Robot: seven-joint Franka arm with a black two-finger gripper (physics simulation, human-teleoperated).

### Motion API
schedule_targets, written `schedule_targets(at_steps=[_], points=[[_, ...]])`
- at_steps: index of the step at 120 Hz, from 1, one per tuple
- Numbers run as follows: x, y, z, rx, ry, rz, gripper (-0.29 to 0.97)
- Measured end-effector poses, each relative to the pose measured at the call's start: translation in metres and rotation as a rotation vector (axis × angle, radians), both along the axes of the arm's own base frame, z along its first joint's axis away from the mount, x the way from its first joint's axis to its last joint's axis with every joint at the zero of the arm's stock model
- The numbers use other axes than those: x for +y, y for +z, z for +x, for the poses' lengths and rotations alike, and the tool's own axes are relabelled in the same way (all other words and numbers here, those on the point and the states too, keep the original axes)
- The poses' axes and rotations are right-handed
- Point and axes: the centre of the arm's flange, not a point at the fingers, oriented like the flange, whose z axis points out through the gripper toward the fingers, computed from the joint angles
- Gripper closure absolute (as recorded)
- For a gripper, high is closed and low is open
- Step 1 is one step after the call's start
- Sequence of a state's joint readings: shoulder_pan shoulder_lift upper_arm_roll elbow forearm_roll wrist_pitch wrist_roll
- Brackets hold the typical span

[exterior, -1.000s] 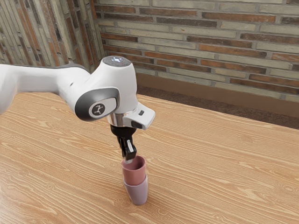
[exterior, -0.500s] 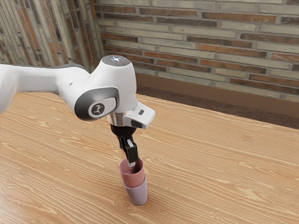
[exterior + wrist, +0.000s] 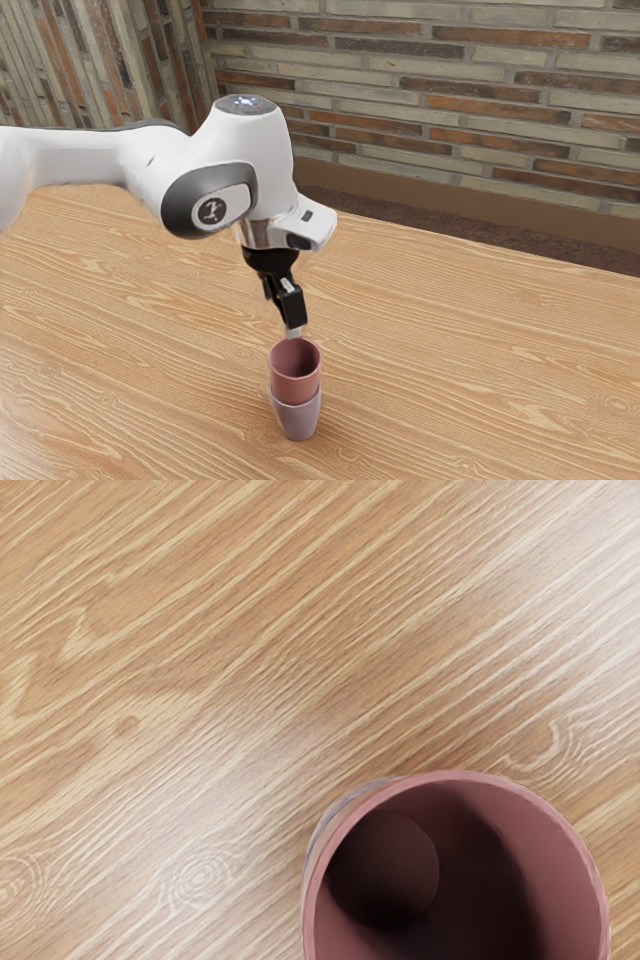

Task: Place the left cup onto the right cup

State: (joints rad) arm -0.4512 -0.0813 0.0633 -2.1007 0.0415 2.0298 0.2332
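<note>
A dusty-pink cup [image 3: 295, 368] stands upright, nested inside a lavender cup [image 3: 296, 418], on the wooden table [image 3: 480, 330] near the front edge of the exterior view. My gripper [image 3: 293, 324] hangs just above the pink cup's rim, a little toward its far side, apart from it and open with nothing between its fingers. In the wrist view the pink cup's open mouth [image 3: 470, 880] lies right under my hand, with a thin sliver of the lavender cup [image 3: 338, 815] showing at its outer edge.
The wooden tabletop [image 3: 200, 680] stretches out bare on all sides of the stacked cups. A brick wall [image 3: 450, 90] stands behind the table's far edge.
My gripper has let go of the pink cup's rim and risen above it, shifting slightly to the exterior view's right. The pink cup has settled straight into the lavender cup.
</note>
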Motion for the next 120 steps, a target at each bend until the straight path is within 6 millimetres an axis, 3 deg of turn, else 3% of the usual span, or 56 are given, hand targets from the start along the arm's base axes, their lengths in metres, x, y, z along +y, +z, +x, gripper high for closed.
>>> schedule_targets(at_steps=[49,120], points=[[-0.002,0.057,0.026,0.022,0.067,-0.029,0.00],[0.059,0.140,0.051,0.066,0.254,-0.027,0.00]])
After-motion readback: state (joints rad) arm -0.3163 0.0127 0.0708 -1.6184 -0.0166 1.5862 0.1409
